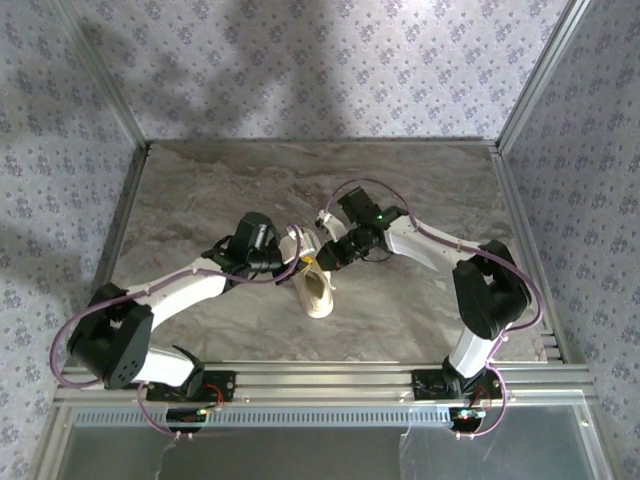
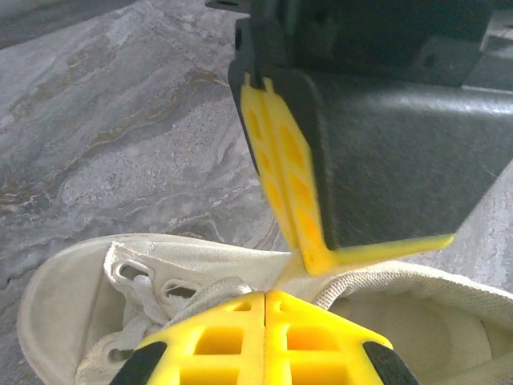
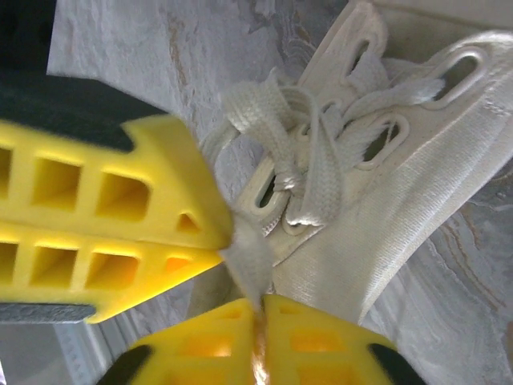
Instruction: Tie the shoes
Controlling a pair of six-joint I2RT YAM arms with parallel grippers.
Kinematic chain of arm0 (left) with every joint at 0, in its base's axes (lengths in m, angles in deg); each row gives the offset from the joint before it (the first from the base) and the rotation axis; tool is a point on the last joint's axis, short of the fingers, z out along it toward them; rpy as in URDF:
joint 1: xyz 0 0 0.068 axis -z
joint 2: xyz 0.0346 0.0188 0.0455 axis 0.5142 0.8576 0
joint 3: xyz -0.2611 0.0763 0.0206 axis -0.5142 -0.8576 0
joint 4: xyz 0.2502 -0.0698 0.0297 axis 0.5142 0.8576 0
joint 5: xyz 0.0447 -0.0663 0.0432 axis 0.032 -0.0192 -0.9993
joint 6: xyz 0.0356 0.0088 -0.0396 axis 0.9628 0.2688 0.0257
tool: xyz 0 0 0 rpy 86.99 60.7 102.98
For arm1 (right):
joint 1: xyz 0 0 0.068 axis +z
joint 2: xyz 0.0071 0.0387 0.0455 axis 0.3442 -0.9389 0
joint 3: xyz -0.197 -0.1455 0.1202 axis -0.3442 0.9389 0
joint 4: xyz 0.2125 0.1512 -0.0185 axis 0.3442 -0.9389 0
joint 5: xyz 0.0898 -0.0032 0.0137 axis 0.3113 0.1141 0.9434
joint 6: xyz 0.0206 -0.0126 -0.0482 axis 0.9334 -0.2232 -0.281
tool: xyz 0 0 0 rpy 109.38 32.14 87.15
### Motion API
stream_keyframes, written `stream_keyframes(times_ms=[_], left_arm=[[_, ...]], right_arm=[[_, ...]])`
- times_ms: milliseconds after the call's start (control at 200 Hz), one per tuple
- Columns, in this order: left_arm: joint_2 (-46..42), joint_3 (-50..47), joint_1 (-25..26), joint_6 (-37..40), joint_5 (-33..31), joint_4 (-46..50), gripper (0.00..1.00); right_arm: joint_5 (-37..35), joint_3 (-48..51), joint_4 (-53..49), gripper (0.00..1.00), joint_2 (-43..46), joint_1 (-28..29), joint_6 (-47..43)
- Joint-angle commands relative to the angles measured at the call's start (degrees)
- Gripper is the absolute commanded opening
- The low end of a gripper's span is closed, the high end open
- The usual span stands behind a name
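The cream sneaker (image 1: pixel 319 293) lies at the centre of the marbled worktop (image 1: pixel 200 200), heel towards the bottom of the top view. The left gripper (image 1: pixel 298 262) and right gripper (image 1: pixel 322 257) meet just above its open end.

In the right wrist view, the right gripper's fingers (image 3: pixel 321 337), at the bottom edge, are clenched on a short strip of the white laces (image 3: pixel 309 160). The rest of the laces lie bunched over the eyelets at upper centre. The left gripper's fingers (image 3: pixel 120 233) come in from the left, pressed together, their tips touching that strip. I cannot tell whether they grip it.

In the left wrist view, the sneaker's toe is at lower left.
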Motion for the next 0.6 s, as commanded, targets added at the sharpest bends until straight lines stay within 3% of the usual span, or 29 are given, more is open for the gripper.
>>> stream_keyframes(times_ms=[0, 200, 425, 595], left_arm=[[-2.39, -2.04, 0.19, -2.06, -0.64, -2.17, 0.0], [-6.32, -6.49, 0.09, -5.27, -1.95, -4.99, 0.0], [-9.52, -8.8, 0.03, -6.29, -2.48, -4.42, 0.0], [-9.86, -8.82, -0.2, -7.33, -2.34, -4.11, 0.0]], right_arm=[[3.18, -1.41, 1.0, 0.29, 2.48, -1.48, 1.8], [4.25, -3.45, 1.05, 0.38, 1.69, -3.14, 4.5], [-3.24, -10.86, -3.1, 0.4, -5.05, -1.57, 7.56], [-2.41, -15.87, -5.15, 0.4, -11.23, -0.15, 7.66]])
